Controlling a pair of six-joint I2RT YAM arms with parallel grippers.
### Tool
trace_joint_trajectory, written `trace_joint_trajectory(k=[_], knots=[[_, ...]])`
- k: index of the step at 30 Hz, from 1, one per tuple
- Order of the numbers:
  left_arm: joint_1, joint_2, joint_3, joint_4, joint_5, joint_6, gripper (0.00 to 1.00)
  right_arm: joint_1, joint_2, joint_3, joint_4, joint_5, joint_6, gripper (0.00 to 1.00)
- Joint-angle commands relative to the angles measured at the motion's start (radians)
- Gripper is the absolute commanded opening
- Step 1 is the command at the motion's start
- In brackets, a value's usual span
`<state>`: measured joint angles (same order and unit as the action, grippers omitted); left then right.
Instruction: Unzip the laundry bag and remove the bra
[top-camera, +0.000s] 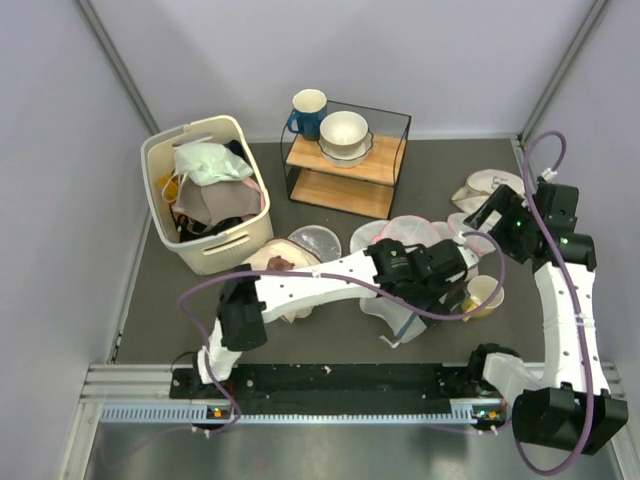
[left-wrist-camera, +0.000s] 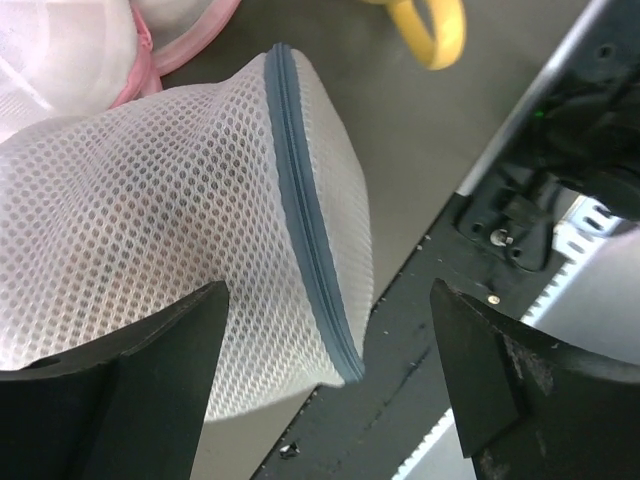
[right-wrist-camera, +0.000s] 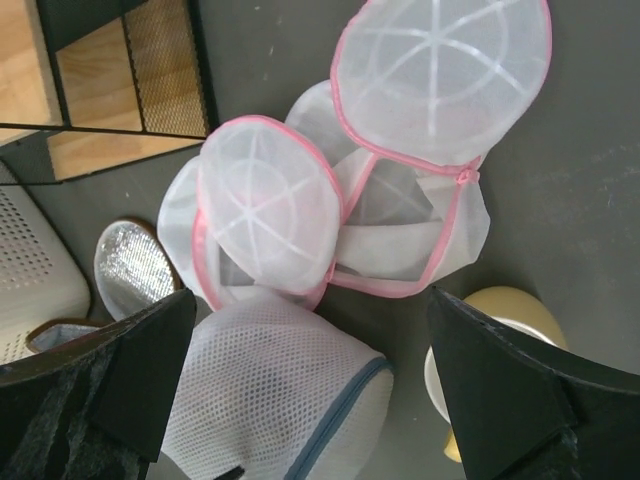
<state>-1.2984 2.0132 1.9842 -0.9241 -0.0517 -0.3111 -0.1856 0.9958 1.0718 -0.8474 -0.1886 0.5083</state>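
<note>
Left gripper (left-wrist-camera: 328, 300) lies nearest, its black fingers (left-wrist-camera: 120, 390) spread wide and holding nothing. One finger sits over the mesh of the laundry bag (left-wrist-camera: 150, 220). The other finger stands clear of the bag's edge.

Laundry bag: white see-through mesh with a grey-blue zip (left-wrist-camera: 305, 220) along its rim. It lies on the dark table (left-wrist-camera: 420, 160), just ahead of the arm bases. Whether the bra is inside cannot be told through the mesh.

Right gripper (right-wrist-camera: 310, 300): jaws wide open and empty, raised beyond the laundry bag, to its right.

Pink-trimmed bags (right-wrist-camera: 430, 100): heaped together, touching the laundry bag on its far side.

Yellow cup (right-wrist-camera: 505, 320): just beside the laundry bag, on its right in the top view.

Silver disc (right-wrist-camera: 130, 265): near the laundry bag, beyond it to the left.

Basket (top-camera: 245, 232) of clothes: well apart from the laundry bag, far to its left.

Wire shelf (top-camera: 345, 190): well beyond the laundry bag, carrying a blue mug (top-camera: 303, 112) and a white bowl (top-camera: 343, 133).
</note>
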Motion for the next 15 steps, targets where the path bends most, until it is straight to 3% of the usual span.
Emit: trace_joint_trajectory(k=[1, 2, 6, 10, 11, 15], knots=[[-0.022, 0.068, 0.065, -0.067, -0.121, 0.024, 0.84, -0.006, -0.048, 0.050, 0.041, -0.031, 0.004, 0.99], [-0.024, 0.074, 0.065, -0.073, -0.143, 0.020, 0.77, -0.006, -0.051, 0.050, 0.039, -0.028, 0.003, 0.99], [-0.012, 0.061, 0.070, -0.100, -0.249, 0.017, 0.00, -0.006, -0.068, 0.050, 0.041, -0.017, -0.016, 0.99], [0.063, -0.118, 0.000, -0.081, -0.055, 0.072, 0.00, -0.006, -0.057, 0.047, 0.042, -0.026, -0.043, 0.99], [0.114, -0.166, -0.033, -0.056, 0.086, 0.090, 0.00, -0.006, -0.054, 0.043, 0.045, -0.043, -0.056, 0.99], [0.301, -0.425, -0.210, 0.091, 0.390, 0.075, 0.00, -0.006, -0.045, 0.017, 0.082, -0.139, -0.097, 0.99]])
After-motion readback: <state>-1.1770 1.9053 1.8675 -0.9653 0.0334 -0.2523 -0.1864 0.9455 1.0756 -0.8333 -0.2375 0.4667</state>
